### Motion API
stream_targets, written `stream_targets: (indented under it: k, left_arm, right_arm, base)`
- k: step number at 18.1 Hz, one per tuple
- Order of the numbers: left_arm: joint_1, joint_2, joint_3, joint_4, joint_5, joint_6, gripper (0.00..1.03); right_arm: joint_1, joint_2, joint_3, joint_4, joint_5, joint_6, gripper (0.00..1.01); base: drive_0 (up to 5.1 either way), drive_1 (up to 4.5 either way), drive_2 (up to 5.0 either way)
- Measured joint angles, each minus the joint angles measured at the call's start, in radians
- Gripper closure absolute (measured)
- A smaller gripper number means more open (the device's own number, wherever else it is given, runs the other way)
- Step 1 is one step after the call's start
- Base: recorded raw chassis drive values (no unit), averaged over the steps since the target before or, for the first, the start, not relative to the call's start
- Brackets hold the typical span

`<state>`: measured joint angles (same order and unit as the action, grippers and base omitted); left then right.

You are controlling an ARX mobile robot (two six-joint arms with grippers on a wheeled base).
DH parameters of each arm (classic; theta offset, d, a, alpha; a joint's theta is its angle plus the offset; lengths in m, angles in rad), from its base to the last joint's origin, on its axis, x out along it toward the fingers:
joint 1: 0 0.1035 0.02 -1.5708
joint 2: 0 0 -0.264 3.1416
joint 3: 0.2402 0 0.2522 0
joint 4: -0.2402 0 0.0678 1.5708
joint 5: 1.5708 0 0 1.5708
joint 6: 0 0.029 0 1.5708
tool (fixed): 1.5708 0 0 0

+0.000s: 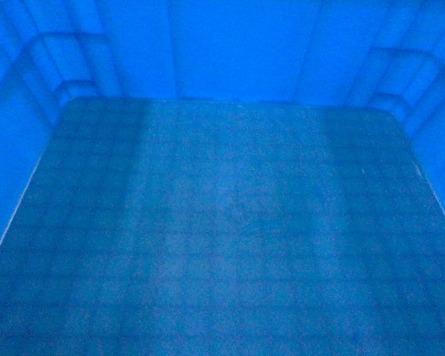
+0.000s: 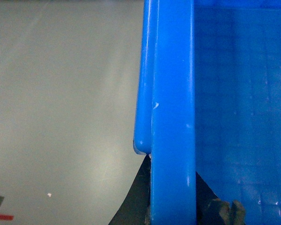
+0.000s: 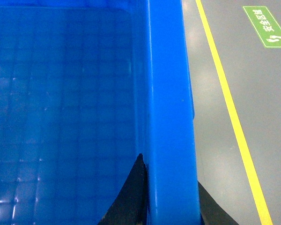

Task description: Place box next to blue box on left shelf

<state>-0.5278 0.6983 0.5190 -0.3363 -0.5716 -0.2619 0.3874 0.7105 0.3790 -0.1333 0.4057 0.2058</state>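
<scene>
Green rectangular floor marking [image 3: 267, 26] with white Chinese characters, apparently "安全区域", plus white footprint icon at lower end, sat on grey floor [image 3: 215, 140] at upper right of right wrist view, beyond yellow painted floor line [image 3: 234, 122]. No other text, label, brand or number was legible in head or left wrist views.
</scene>
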Motion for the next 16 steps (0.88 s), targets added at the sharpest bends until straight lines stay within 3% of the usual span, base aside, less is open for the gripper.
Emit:
stream_targets:
  k: [16]
  left_arm:
    - [0.000,0.001,0.000,0.002,0.000,0.000,0.94]
  right_arm:
    - [-0.001,0.001,0.000,0.003,0.002,-0.001,0.91]
  base:
    - [2.8,2.35,-4.9]
